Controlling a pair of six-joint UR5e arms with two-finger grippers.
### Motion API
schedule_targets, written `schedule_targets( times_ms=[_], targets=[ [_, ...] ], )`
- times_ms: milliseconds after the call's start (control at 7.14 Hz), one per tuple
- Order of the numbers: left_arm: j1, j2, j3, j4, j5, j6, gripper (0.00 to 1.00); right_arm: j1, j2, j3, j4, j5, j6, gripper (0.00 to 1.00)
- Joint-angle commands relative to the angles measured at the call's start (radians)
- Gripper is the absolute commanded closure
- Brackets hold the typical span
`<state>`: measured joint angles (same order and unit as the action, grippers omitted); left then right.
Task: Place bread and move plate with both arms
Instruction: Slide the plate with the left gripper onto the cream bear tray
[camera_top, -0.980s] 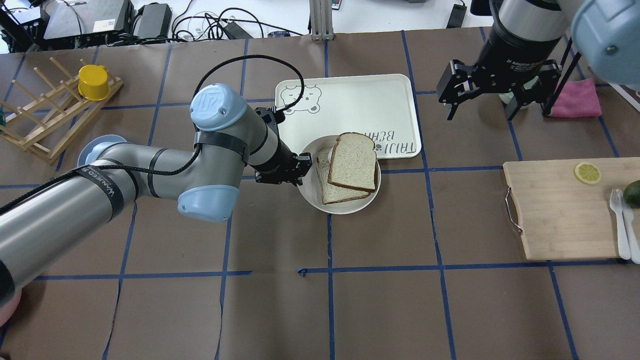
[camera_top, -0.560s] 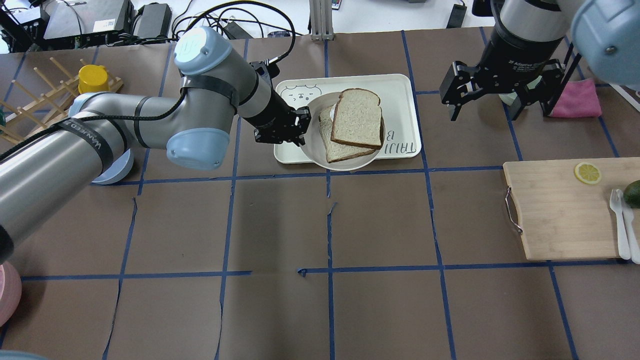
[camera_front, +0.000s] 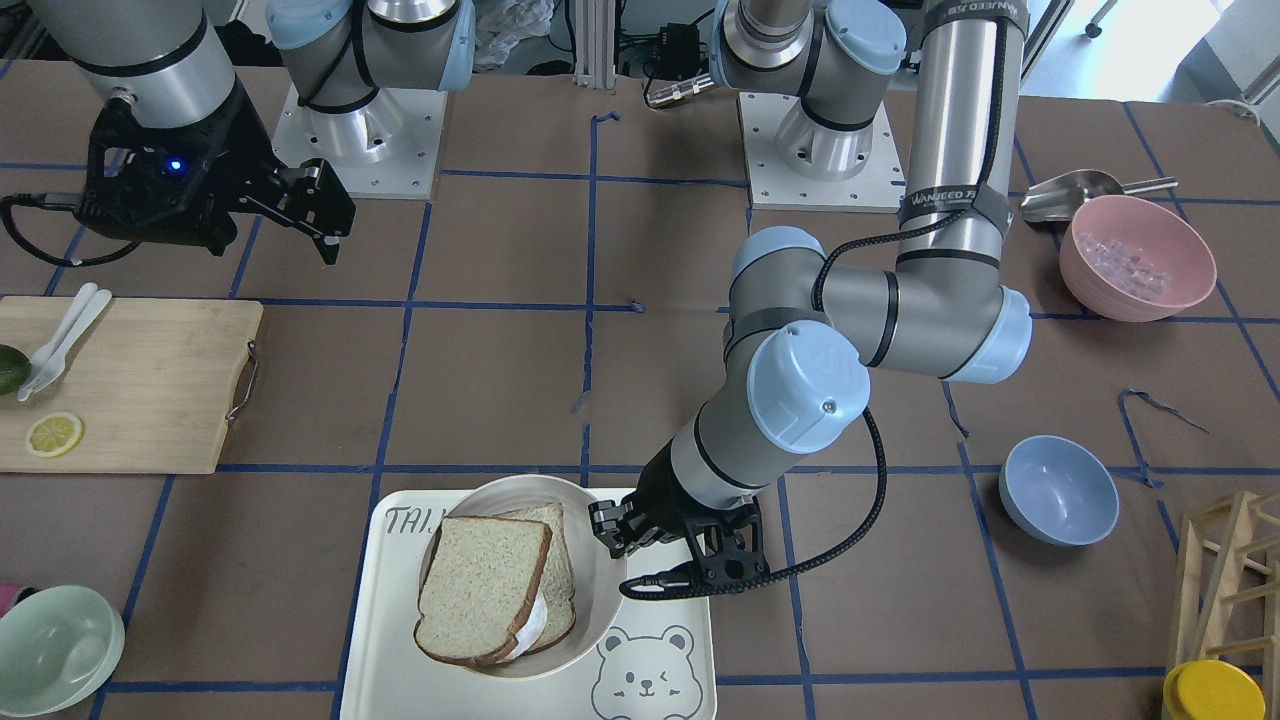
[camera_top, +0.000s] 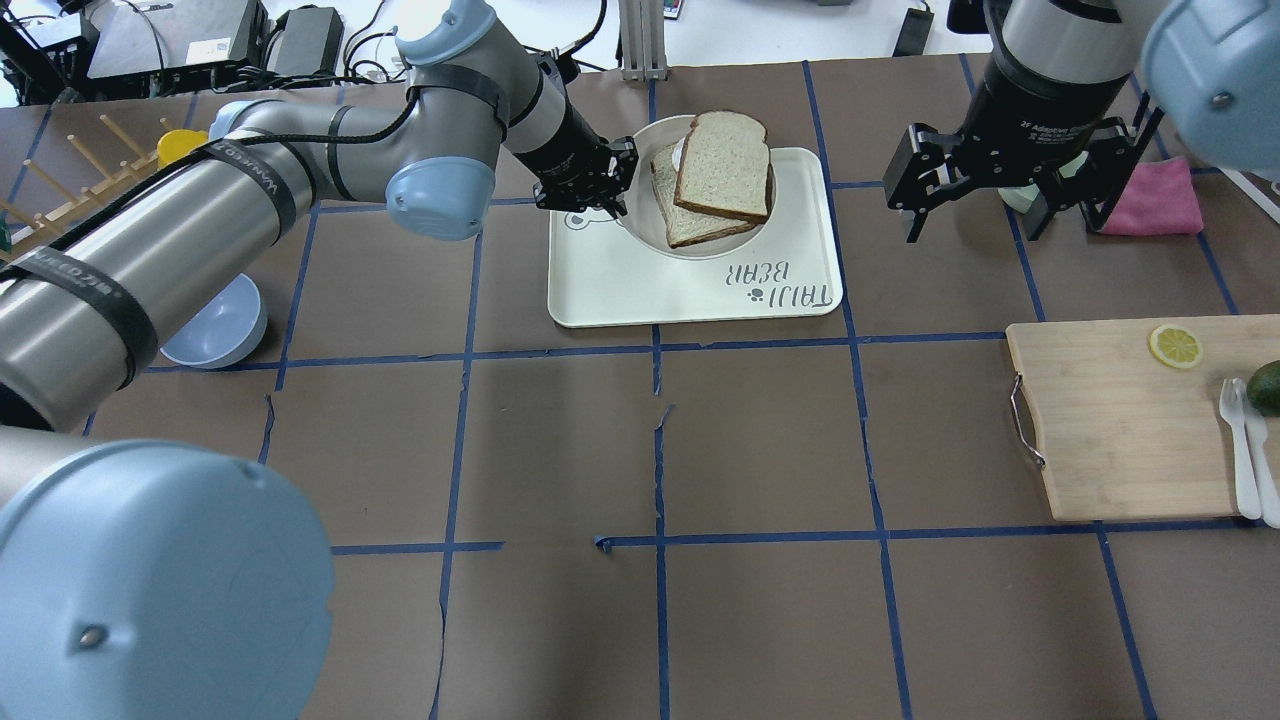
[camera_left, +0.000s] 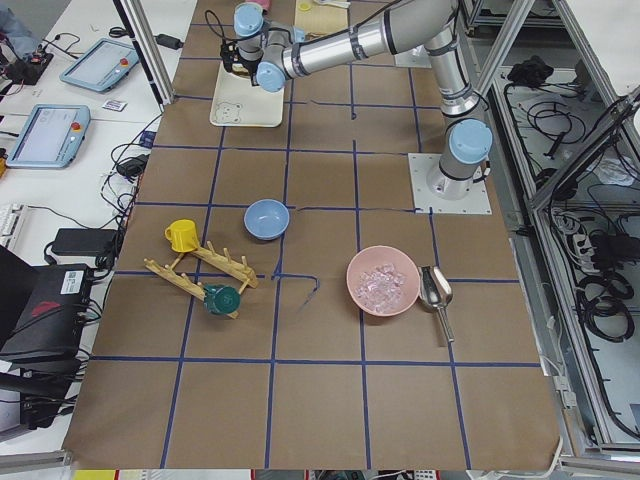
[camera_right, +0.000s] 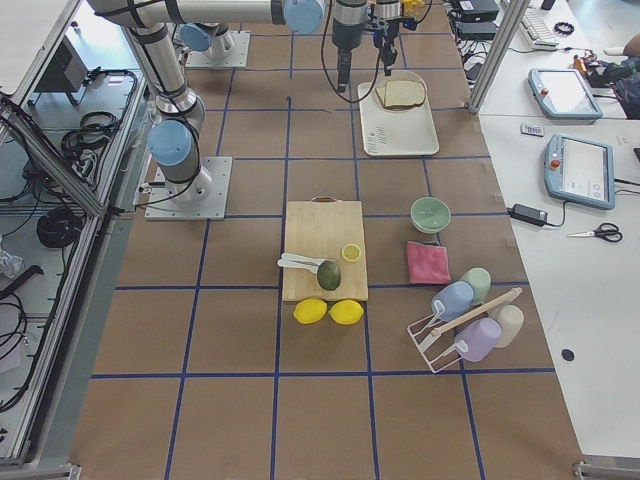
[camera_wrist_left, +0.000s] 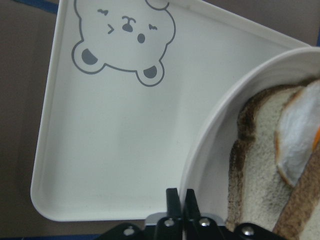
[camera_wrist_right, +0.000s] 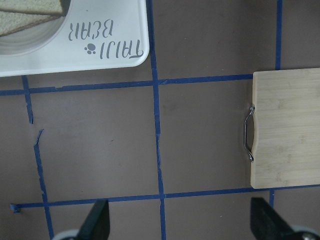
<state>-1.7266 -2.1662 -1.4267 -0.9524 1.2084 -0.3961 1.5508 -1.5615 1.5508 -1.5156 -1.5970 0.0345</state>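
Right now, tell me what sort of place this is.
Probably a robotics lab, staged as a kitchen: a taped-grid table, teach pendants beside it, and bread on a plate.

Bread (camera_top: 727, 165) is showing pale speckled crumb, dark brown crust. Plate (camera_top: 642, 218) is reading plain cream-white. Tray (camera_top: 650, 295) is carrying a grey bear drawing and grey lettering on cream. Table cover (camera_top: 760, 440) is showing brown with a blue line grid. Left arm (camera_top: 180, 235) and right arm (camera_front: 130, 40) are showing silver-grey with light-blue caps; left gripper (camera_top: 622, 172) and right gripper (camera_top: 968, 235) are reading black.
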Motion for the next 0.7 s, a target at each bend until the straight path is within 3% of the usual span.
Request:
schedule_targets(
  times_ms=[0,560],
  targets=[
    [0.021,-0.098,0.054,0.004,-0.006,0.011,1.00,0.000,0.000,0.000,0.000,0.000,0.002,0.00],
    [0.021,-0.142,0.052,0.012,-0.004,0.005,0.99,0.000,0.000,0.000,0.000,0.000,0.002,0.00]
  ],
)
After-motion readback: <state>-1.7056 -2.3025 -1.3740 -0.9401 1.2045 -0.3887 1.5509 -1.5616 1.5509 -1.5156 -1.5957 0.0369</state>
